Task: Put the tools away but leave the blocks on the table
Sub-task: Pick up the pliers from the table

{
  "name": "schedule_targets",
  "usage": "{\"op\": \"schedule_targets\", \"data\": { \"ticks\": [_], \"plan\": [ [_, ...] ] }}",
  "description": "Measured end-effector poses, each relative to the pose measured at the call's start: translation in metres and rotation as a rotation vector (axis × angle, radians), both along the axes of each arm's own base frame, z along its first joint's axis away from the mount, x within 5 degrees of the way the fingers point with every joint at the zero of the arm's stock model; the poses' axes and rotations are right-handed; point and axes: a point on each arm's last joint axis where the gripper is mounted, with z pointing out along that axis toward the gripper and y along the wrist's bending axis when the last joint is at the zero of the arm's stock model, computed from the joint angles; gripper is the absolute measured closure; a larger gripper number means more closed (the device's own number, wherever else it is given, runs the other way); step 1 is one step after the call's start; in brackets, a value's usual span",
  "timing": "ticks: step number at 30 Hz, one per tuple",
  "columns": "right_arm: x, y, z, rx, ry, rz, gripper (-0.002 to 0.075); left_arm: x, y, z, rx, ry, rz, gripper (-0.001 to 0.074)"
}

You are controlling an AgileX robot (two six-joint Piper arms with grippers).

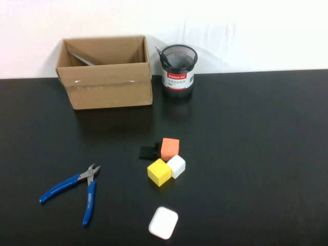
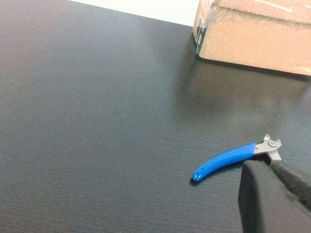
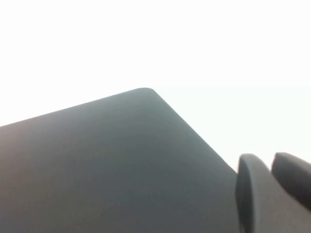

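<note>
Only a grey sliver of one tool (image 1: pixel 82 59) shows inside the box (image 1: pixel 107 87), and the cup (image 1: pixel 178 66) hides all but a dark tip. The pliers (image 1: pixel 77 187) lie at eight o'clock from the blocks (image 1: pixel 166 161) on the table (image 1: pixel 256 154), jaws toward one o'clock, handles splayed toward seven. The left gripper (image 2: pixel 272 194) hangs shut and empty beside the pliers; the right gripper (image 3: pixel 265 194), also closed on nothing, sits over a bare table corner.

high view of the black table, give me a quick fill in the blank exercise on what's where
1. The blue-handled cutting pliers lie on the matte black tabletop with handles spread ____.
2. The yellow cube touches the small ____ cube.
3. The black mesh pen cup stands beside the brown ____ box.
4. The left gripper and right gripper, both shut, hold ____.

Missing words: apart; white; cardboard; nothing
</note>
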Motion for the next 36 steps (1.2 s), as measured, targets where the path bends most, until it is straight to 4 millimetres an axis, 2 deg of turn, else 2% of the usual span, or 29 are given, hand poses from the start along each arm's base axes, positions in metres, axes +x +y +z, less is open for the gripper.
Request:
{"op": "schedule_targets", "data": {
  "ticks": [15,22,25,28,31,34,36],
  "plan": [
    [-0.001,-0.003,-0.002,0.008,0.02,-0.038,0.0701,0.0,0.0,0.0,0.0,0.0,0.0,0.0735],
    [-0.002,-0.004,-0.002,0.011,0.024,-0.046,0.0701,0.001,0.004,0.002,0.205,-0.041,-0.01,0.0735],
    [-0.002,-0.004,-0.003,0.011,0.026,-0.049,0.0701,0.004,-0.001,0.018,0.104,-0.217,-0.028,0.0735],
    [-0.002,-0.004,-0.003,0.011,0.026,-0.049,0.0701,0.001,-0.007,0.045,0.042,-0.52,-0.076,0.0735],
    [-0.002,-0.004,-0.003,0.011,0.026,-0.05,0.0701,-0.011,-0.01,0.073,0.026,-0.852,-0.114,0.0735],
    [-0.002,-0.004,-0.003,0.011,0.026,-0.05,0.0701,-0.021,-0.003,0.093,-0.056,-0.994,-0.055,0.0735],
    [-0.002,-0.004,-0.003,0.013,0.026,-0.052,0.0701,-0.028,0.003,0.115,-0.092,-1.041,0.01,0.0735]
  ]
}}
